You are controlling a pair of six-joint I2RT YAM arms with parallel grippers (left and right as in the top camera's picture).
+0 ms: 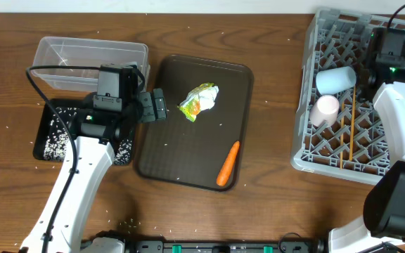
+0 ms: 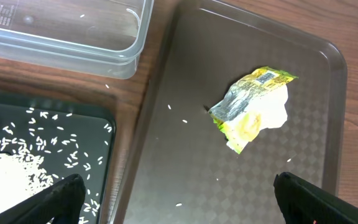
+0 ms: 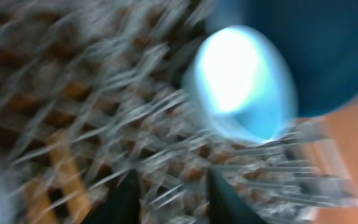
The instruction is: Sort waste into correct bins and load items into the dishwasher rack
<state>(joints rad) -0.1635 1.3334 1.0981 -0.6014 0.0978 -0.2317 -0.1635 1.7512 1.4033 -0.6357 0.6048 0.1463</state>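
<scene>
Overhead: one carrot [image 1: 228,163], one wrapper [image 1: 199,100].

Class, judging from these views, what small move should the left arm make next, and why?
Probably ease the left gripper forward to the wrapper: its jaws stand open and empty at the brown tray's left edge, and the wrapper lies loose just ahead.

A brown wooden table [image 1: 273,112] carries everything. In its middle lies a flat dark brown tray [image 1: 164,151] with rounded corners and a fine checked surface. Small white grains [image 2: 169,107], perhaps rice, are scattered on this tray and on the table around it.
</scene>
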